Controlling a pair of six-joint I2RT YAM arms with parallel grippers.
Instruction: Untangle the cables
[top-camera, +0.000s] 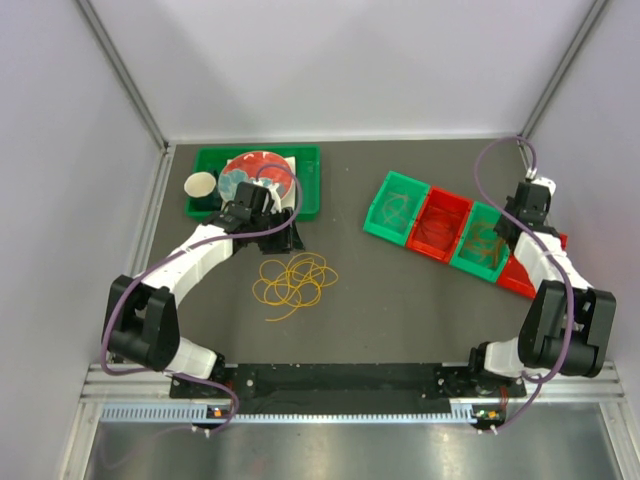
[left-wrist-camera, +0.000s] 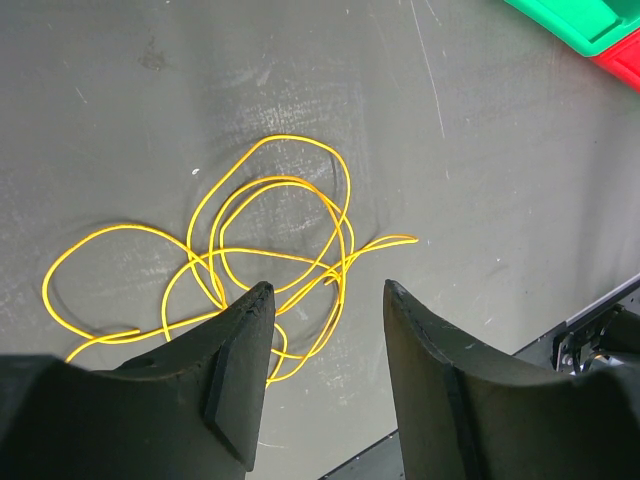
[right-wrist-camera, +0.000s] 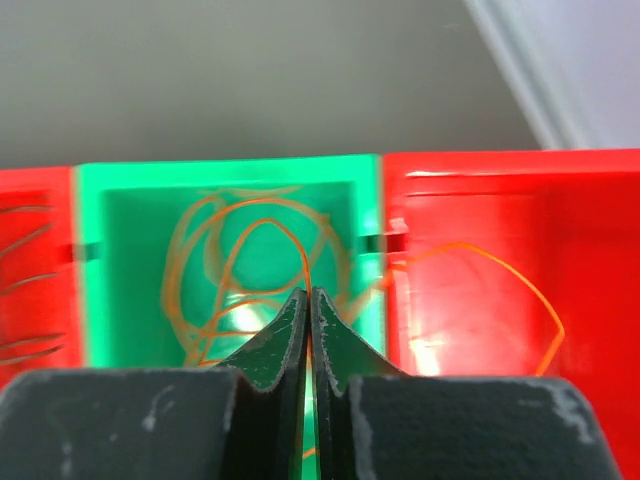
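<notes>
Lower centre of the top view, a tangle of yellow cables (top-camera: 295, 282) is seen lying loose on the dark table (top-camera: 400, 310), well apart from the row of bins at the right. Just above it in the frame, the left gripper (top-camera: 262, 208) is seen beside the green tray (top-camera: 205, 158), its jaws apart with nothing between them. In the left wrist view the yellow loops are spread on the table beyond the two fingers. At the right of the top view the right gripper (top-camera: 522, 205) is placed over the bins. In the right wrist view its jaws are pressed together, and a strand of the orange cable (right-wrist-camera: 200, 250) coiled in the green bin (right-wrist-camera: 120, 190) is pinched at their tips. Another orange loop (right-wrist-camera: 500, 275) is seen in the red bin (right-wrist-camera: 470, 200) at the right of that frame.
</notes>
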